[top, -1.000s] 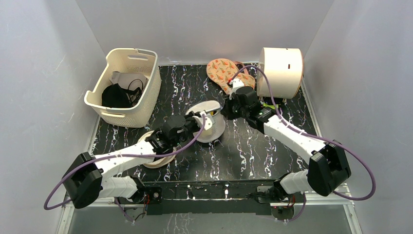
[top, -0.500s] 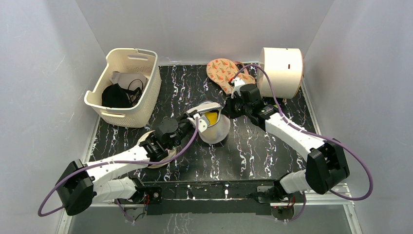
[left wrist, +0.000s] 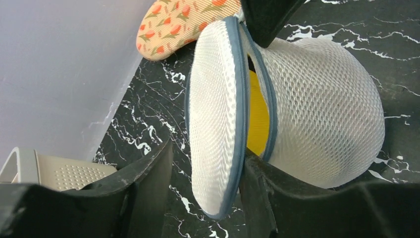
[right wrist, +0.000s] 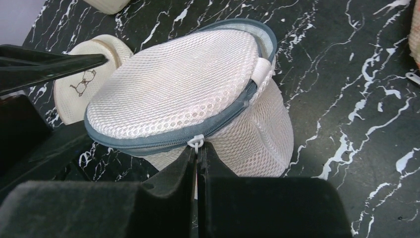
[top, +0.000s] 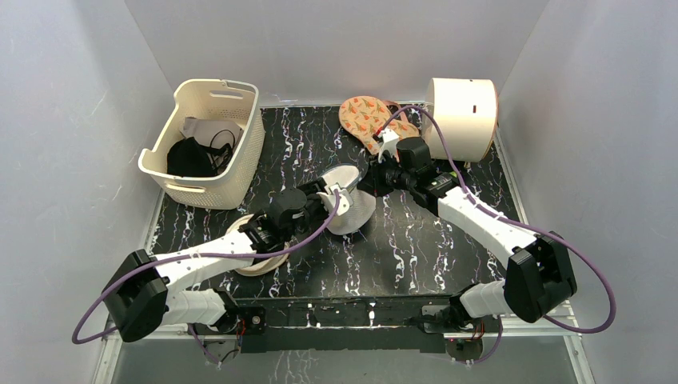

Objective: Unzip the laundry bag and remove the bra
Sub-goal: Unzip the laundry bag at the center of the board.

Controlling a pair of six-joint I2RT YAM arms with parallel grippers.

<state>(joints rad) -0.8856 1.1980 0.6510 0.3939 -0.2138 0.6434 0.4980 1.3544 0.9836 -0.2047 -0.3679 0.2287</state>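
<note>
The laundry bag [top: 357, 213] is a white mesh clamshell with a grey zipper rim, lying mid-table. It is partly unzipped, its halves gaping in the left wrist view [left wrist: 322, 99]. The bra shows only as a yellow strip [left wrist: 257, 119] in that gap. My left gripper [top: 330, 200] is open and straddles one dome half [left wrist: 213, 109]. One finger [left wrist: 257, 173] sits in the gap against the rim; the other stands apart from the mesh. My right gripper [right wrist: 198, 151] is shut on the white zipper pull [right wrist: 196, 143] at the bag's far side, also seen in the top view [top: 369, 182].
A cream basket [top: 232, 108] with a black garment [top: 190, 157] stands at the back left. A beige round pouch with a bra drawing [right wrist: 81, 82] lies under the left arm [top: 254, 268]. A floral-patterned item [top: 361, 114] and a cream cylinder [top: 462, 118] are at the back right.
Half a second ago the bag gaped wide and showed yellow from above; now the halves are closer and the yellow is hidden there. The right gripper has shifted slightly, still on the pull.
</note>
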